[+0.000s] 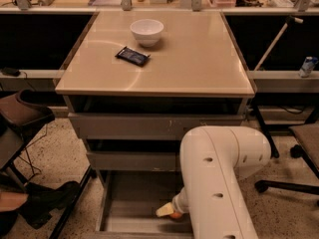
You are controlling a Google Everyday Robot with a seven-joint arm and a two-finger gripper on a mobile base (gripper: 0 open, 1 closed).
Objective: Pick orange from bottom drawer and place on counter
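Note:
The bottom drawer (130, 209) is pulled open at the foot of the grey cabinet. The orange (176, 215) rests on its floor at the right side, mostly hidden. Only a small patch of it shows. My gripper (166, 211) is down inside the drawer, right at the orange, with its cream tip just left of the fruit. My thick white arm (219, 178) comes down from the right and covers the drawer's right part. The beige counter (189, 59) on top of the cabinet carries no orange.
A white bowl (147, 31) and a dark flat packet (132, 56) sit on the counter's back left. The two upper drawers (124, 126) stand slightly open. A chair (22, 116) and a black boot (50, 200) are at the left. An office chair base (279, 183) is at the right.

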